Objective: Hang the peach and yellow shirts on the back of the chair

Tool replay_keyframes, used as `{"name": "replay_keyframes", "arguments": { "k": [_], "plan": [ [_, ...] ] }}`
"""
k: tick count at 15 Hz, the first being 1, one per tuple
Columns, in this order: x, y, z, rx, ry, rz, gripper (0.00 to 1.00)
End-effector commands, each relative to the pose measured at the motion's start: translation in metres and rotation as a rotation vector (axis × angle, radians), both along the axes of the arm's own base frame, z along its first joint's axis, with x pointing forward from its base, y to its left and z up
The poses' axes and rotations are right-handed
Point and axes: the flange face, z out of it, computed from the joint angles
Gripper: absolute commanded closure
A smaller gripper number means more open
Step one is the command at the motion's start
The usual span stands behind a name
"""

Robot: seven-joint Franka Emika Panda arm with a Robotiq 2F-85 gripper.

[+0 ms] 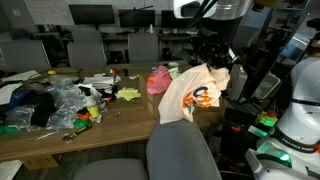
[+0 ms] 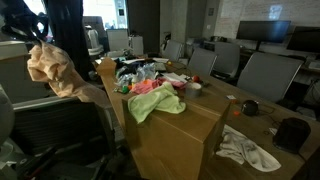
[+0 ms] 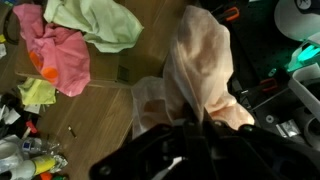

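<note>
Wood surface (image 1: 120, 125) is covered with clutter. The peach shirt (image 1: 190, 92) is pinched by the tool (image 1: 208, 58) and hangs just below it; its orange print is too blurred to be read. The yellow-green shirt (image 3: 100, 20) is laid on the surface, well apart from the tool, touching a pink cloth (image 3: 60, 55). The grey chair (image 1: 185, 150) is seen lower down, near the tool.

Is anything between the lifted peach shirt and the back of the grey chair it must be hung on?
Nothing visible does. The peach shirt hangs from the shut gripper by the table edge. The grey chair back stands below it, with the shirt's lower end already touching it.
</note>
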Motion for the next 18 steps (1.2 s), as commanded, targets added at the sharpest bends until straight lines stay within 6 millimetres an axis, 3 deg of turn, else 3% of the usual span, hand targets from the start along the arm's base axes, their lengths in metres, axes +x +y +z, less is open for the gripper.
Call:
{"name": "replay_keyframes", "arguments": {
  "k": [1, 6, 12, 18],
  "plan": [
    [0.001, -0.008, -0.015, 0.023, 0.029, -0.007, 0.99],
    [0.005, -0.011, -0.045, 0.019, 0.076, -0.011, 0.99],
    [0.035, -0.031, -0.064, 0.079, 0.139, -0.060, 0.99],
    [0.054, -0.032, -0.087, 0.094, 0.140, -0.086, 0.99]
  ]
}}
